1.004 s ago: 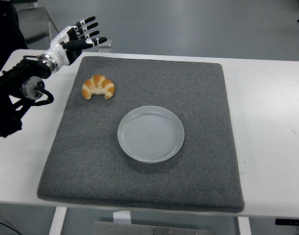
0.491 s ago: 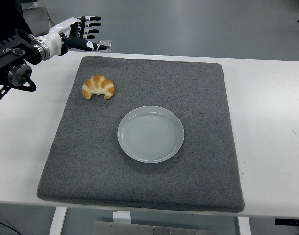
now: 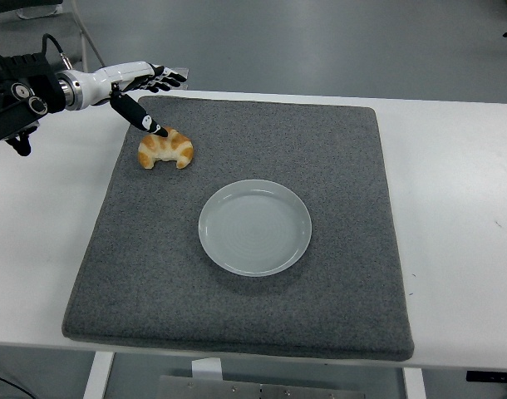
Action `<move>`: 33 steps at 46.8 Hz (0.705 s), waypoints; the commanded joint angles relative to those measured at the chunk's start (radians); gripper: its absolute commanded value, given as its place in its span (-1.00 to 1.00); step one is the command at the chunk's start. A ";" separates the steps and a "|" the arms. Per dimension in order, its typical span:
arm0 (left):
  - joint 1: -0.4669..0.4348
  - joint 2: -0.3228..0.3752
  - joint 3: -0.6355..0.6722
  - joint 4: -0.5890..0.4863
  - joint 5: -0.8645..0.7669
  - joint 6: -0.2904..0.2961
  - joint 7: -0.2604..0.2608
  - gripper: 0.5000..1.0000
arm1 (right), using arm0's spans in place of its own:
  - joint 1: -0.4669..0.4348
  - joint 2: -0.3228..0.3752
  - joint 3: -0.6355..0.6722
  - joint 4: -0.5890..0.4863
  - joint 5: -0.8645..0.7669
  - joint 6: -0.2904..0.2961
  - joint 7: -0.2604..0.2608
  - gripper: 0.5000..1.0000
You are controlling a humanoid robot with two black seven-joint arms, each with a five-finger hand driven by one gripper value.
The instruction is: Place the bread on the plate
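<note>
A golden croissant [image 3: 167, 149] lies on the grey mat [image 3: 337, 166] near its far left corner. A pale round plate [image 3: 254, 226] sits empty at the mat's middle, to the right of and nearer than the croissant. My left hand [image 3: 150, 93] reaches in from the upper left, just above the croissant's far side. Its fingers are spread and hold nothing. Its thumb [image 3: 140, 117] points down and its tip is at the croissant's top edge. The right arm is out of view.
The mat covers most of the white table [image 3: 461, 174]. A small clear object [image 3: 179, 75] stands at the table's far edge behind my left hand.
My left hand has moved right and down from above the table's far left corner to just over the croissant. The thumb now points down at it. Croissant and plate have not moved.
</note>
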 commanded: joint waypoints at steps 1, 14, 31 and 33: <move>-0.016 -0.003 0.046 0.000 0.007 0.009 0.000 0.99 | 0.000 0.000 0.000 0.000 0.000 0.000 0.000 0.73; -0.016 -0.037 0.116 0.001 0.036 0.116 0.016 0.98 | 0.000 0.000 0.000 0.000 0.000 0.000 0.000 0.72; -0.009 -0.103 0.181 0.037 0.036 0.175 0.020 0.97 | 0.000 0.000 0.000 0.000 0.000 0.000 0.000 0.72; -0.007 -0.112 0.181 0.049 0.036 0.182 0.020 0.97 | 0.000 0.000 0.000 0.000 0.000 0.000 0.000 0.73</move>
